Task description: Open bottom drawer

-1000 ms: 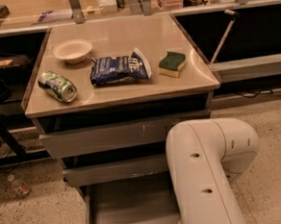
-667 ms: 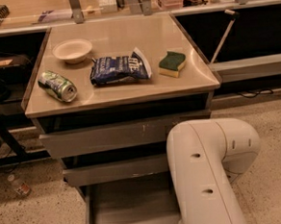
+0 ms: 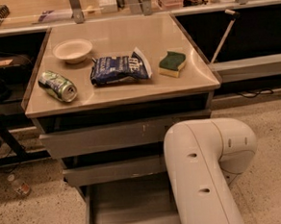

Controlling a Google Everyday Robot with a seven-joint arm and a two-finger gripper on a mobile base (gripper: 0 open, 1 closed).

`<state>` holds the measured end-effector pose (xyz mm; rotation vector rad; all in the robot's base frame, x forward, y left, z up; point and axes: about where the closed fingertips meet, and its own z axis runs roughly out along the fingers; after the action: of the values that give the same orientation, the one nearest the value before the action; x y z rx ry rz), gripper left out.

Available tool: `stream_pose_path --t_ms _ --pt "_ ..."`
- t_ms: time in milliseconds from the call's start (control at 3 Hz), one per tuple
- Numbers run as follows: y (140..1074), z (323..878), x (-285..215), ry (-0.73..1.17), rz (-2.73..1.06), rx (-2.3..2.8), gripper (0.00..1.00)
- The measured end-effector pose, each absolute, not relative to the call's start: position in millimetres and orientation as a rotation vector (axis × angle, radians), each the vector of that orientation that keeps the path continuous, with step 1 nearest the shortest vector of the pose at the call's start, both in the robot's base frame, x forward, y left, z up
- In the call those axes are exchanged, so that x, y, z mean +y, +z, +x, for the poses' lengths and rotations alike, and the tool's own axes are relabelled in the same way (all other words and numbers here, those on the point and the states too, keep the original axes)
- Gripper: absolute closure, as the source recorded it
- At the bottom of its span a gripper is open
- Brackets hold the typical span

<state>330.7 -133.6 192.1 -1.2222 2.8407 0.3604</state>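
The bottom drawer (image 3: 128, 206) stands pulled out below the cabinet, its shallow grey tray showing at the frame's bottom edge. Above it are the mid-width grey drawer (image 3: 113, 171) and the widest drawer (image 3: 108, 137), which has white scratches; both are nearly shut. My white arm (image 3: 202, 172) comes down in front of the cabinet's right side and covers the right part of the drawers. My gripper is below the frame's lower edge and not in view.
On the tan cabinet top (image 3: 119, 86) lie a white bowl (image 3: 72, 50), a green can on its side (image 3: 57, 85), a blue chip bag (image 3: 119, 68) and a green-and-yellow sponge (image 3: 172, 63). A plastic bottle (image 3: 19, 186) lies on the speckled floor at left. Dark shelving flanks both sides.
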Motion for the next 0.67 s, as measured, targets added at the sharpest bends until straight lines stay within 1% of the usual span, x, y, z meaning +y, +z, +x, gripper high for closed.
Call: stream_pose_path --t_ms 333,667 --pt "192.1 330.7 -133.6 0.36 -1.222 2.841 0.81" --pt "192.1 330.6 -133.6 0.36 -1.222 2.841 0.58"
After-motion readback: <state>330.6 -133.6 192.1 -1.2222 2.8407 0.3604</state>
